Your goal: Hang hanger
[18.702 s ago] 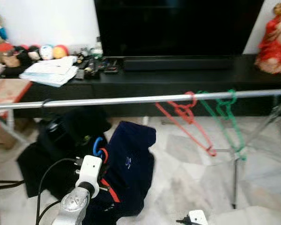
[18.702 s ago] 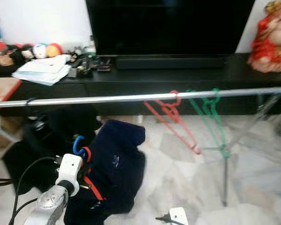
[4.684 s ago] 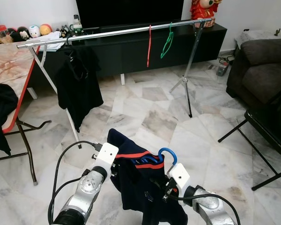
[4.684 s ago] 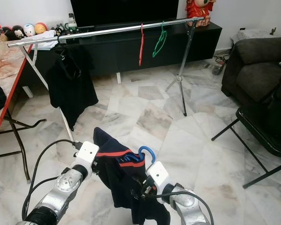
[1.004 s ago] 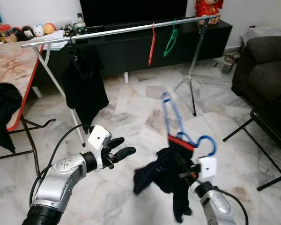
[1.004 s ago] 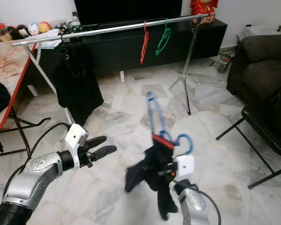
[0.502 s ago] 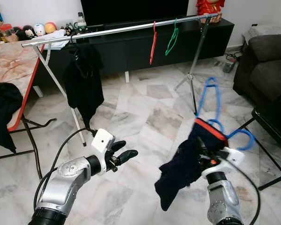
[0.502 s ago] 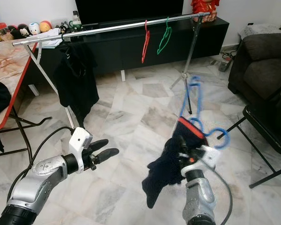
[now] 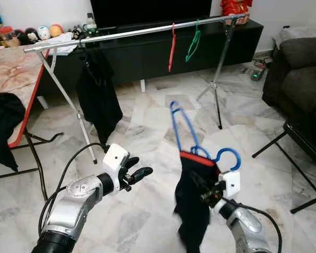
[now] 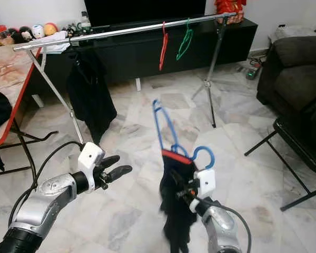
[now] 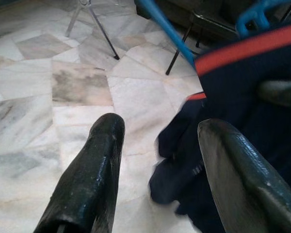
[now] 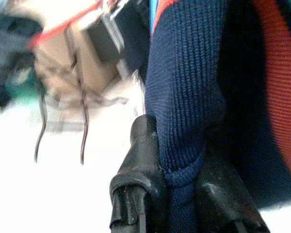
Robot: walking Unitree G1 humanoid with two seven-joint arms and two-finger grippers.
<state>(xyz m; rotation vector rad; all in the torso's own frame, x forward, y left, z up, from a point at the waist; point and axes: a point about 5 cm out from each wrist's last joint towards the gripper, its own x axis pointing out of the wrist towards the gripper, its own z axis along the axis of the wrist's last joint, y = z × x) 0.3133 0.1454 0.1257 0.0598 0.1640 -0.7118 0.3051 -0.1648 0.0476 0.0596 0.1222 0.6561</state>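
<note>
A blue hanger (image 9: 180, 125) with a navy garment (image 9: 192, 208), red at the collar, sticks up from my right gripper (image 9: 206, 196), which is shut on the cloth low in front of me. In the right wrist view its fingers (image 12: 141, 160) pinch the navy knit (image 12: 184, 97). My left gripper (image 9: 138, 171) is open to the left of the garment, apart from it, and holds nothing; its wrist view has the two fingers (image 11: 94, 170) spread. Across the room runs the silver rail (image 9: 131, 32), carrying a red hanger (image 9: 171, 47), a green hanger (image 9: 192, 45) and a black garment (image 9: 97, 95).
A red-edged table (image 9: 16, 68) with dark cloth (image 9: 2, 126) draped on it stands at the left. On the right are a dark sofa (image 9: 300, 63) and a black folding frame (image 9: 300, 142). The rack's legs (image 9: 217, 89) and a black TV cabinet (image 9: 147, 55) lie ahead across marble floor.
My right gripper has swung back to the left with the hanger and garment, and the cloth now hangs straight down. The left gripper has hardly moved.
</note>
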